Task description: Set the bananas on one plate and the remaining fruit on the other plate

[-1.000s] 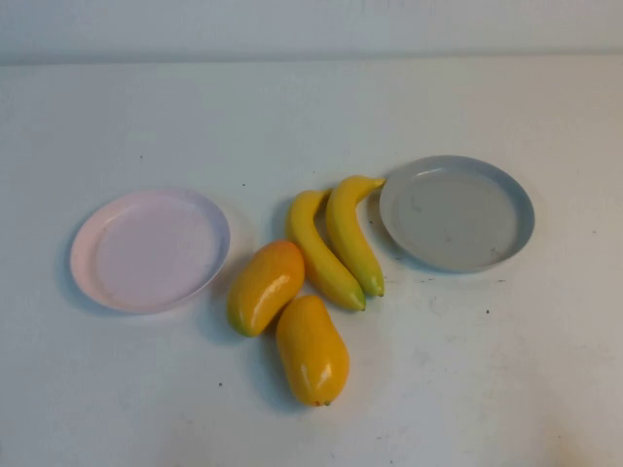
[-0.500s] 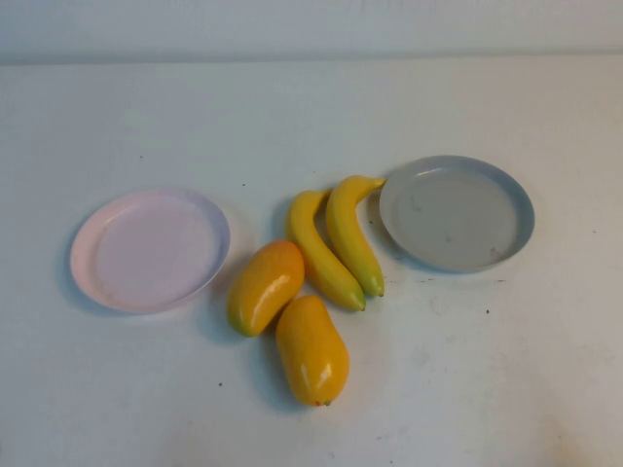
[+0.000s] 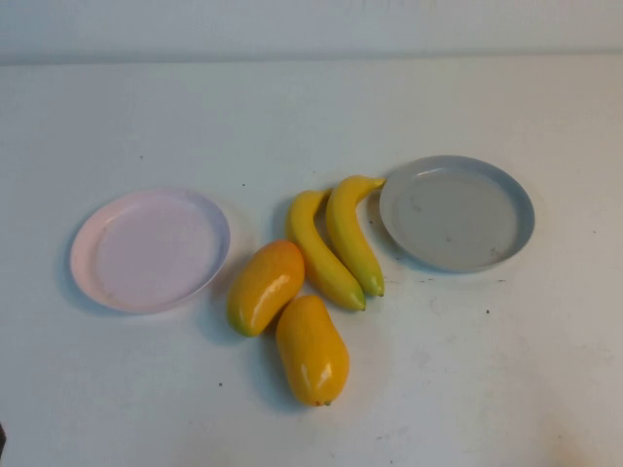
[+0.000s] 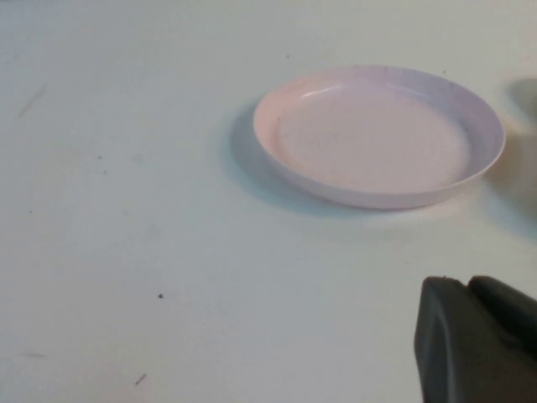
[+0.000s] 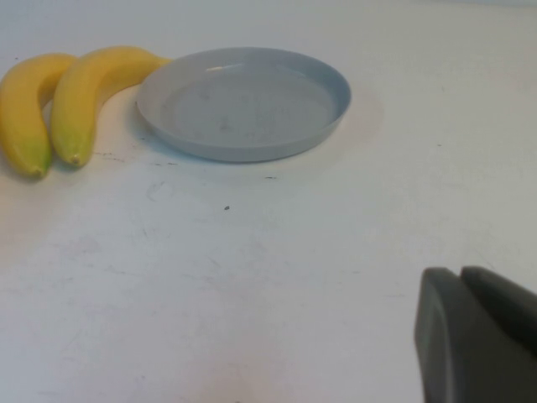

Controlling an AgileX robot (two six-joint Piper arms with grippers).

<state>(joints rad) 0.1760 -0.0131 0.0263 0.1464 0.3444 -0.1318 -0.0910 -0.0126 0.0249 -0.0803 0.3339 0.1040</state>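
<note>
Two yellow bananas (image 3: 321, 251) (image 3: 351, 232) lie side by side in the middle of the table, just left of the empty grey-blue plate (image 3: 457, 212). Two plump orange-yellow fruits (image 3: 264, 286) (image 3: 311, 348) lie in front of the bananas. The empty pale pink plate (image 3: 149, 249) is at the left. My left gripper (image 4: 466, 284) is shut and holds nothing, hovering over bare table short of the pink plate (image 4: 377, 197). My right gripper (image 5: 460, 273) is also shut and empty, short of the grey-blue plate (image 5: 252, 151) and the bananas (image 5: 88, 88).
The white table (image 3: 506, 370) runs back to a pale wall (image 3: 311, 24). Small dark specks mark the surface. A dark sliver (image 3: 1, 440) shows at the bottom-left edge of the high view.
A dark sliver has come in at the bottom-left edge of the high view. The fruit and plates have not moved.
</note>
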